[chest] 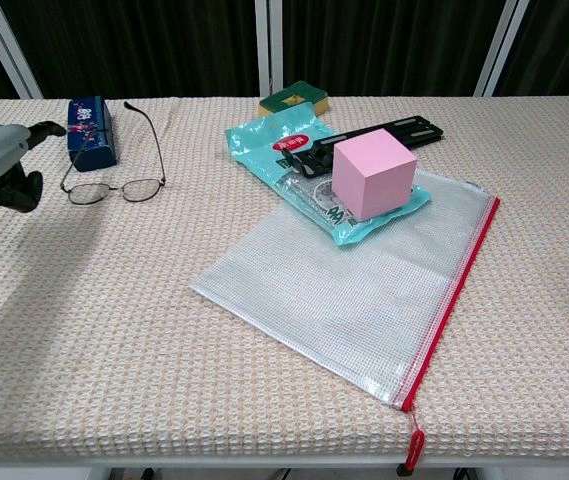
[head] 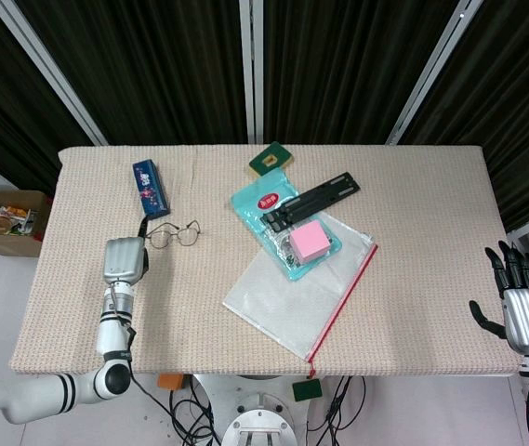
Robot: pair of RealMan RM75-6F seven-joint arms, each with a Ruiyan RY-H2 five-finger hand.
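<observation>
Lying unfolded on the worktop [head: 413, 279]: thin wire glasses [head: 173, 235], round lenses, beside the left hand [head: 125, 259]. Fingers curled, holding nothing. Right hand [head: 524, 302] spread wide, well apart.

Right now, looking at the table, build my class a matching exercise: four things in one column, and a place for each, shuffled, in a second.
Things:
1. glasses
2. pink cube
3. blue box
4. mesh zip pouch

Places:
A. on the teal packet
B. beside the left hand
C. partly under the teal packet
D. far left of the table, behind the glasses

Pairs: 1-B, 2-A, 3-D, 4-C
</observation>
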